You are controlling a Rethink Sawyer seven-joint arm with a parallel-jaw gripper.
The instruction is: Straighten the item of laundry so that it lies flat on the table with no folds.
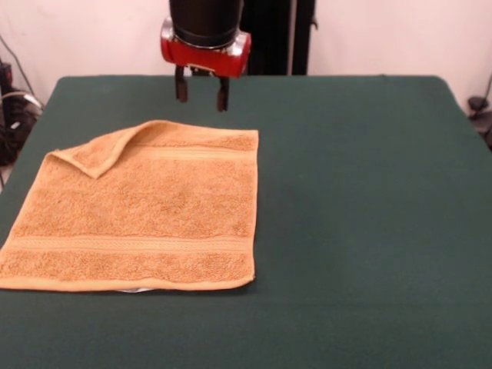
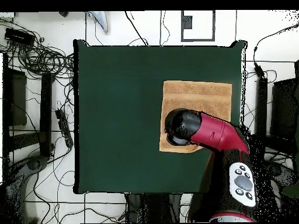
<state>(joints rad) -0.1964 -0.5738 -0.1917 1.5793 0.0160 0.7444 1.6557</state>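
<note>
The orange-tan towel (image 1: pixel 154 215) lies on the left part of the green table (image 1: pixel 361 200). It is mostly flat, with woven bands near its far and near edges. Its far left corner (image 1: pixel 104 150) is folded over onto the towel. My gripper (image 1: pixel 201 92) hangs open and empty just above the towel's far edge, right of the folded corner, not touching the cloth. In the overhead view the towel (image 2: pixel 198 96) lies at the right side of the table (image 2: pixel 117 116), and my red arm (image 2: pixel 210 131) covers its robot-side part, the folded corner and the gripper.
A small white scrap (image 1: pixel 138 290) peeks from under the towel's near edge. Cables (image 1: pixel 15 115) lie off the table's left side. The black pedestal (image 1: pixel 280 38) stands behind the far edge. Cables and boxes (image 2: pixel 35 64) surround the table.
</note>
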